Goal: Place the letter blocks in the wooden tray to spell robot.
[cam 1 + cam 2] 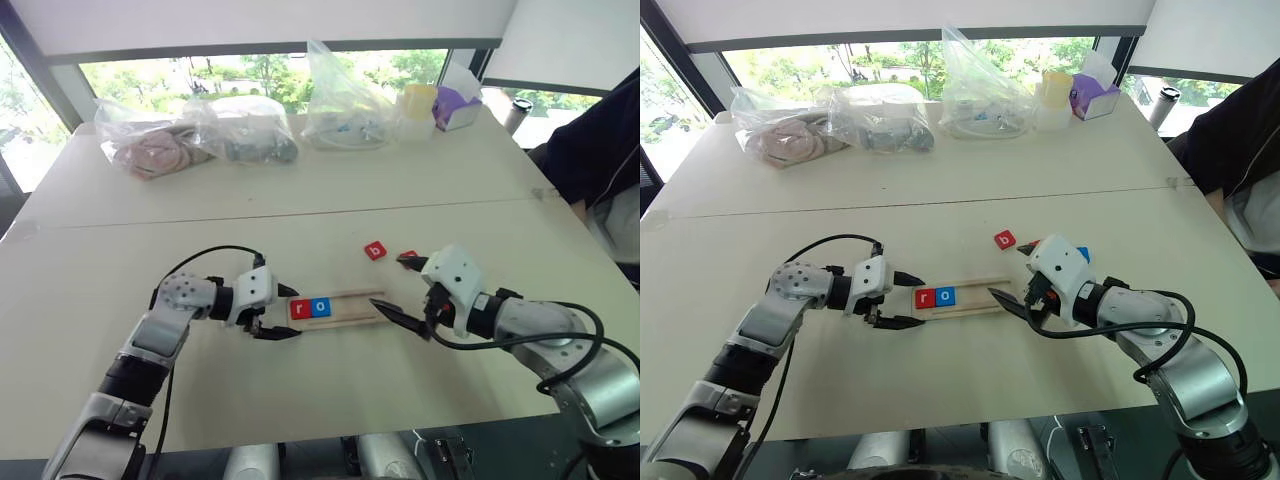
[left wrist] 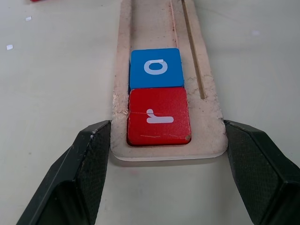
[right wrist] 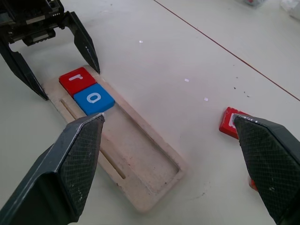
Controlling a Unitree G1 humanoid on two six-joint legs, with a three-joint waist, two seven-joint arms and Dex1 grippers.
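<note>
The wooden tray [image 1: 350, 309] lies on the table between my two grippers. At its left end it holds a red letter block "r" [image 1: 301, 308] and, beside it, a blue "o" [image 1: 320, 306]. My left gripper [image 1: 288, 312] is open, one finger on each side of that end, touching neither block. A red "b" block [image 1: 375, 250] lies loose beyond the tray. A second red block [image 1: 408, 256] and a blue one [image 1: 1083, 254] peek out from behind my right gripper [image 1: 388, 280]. That gripper hangs open and empty over the tray's bare right end [image 3: 154, 183].
Several clear plastic bags [image 1: 240, 128], a yellow cup [image 1: 418, 102] and a purple box [image 1: 457, 108] stand along the table's far edge. A person in dark clothing [image 1: 600, 150] sits at the right side. A seam [image 1: 300, 212] crosses the tabletop.
</note>
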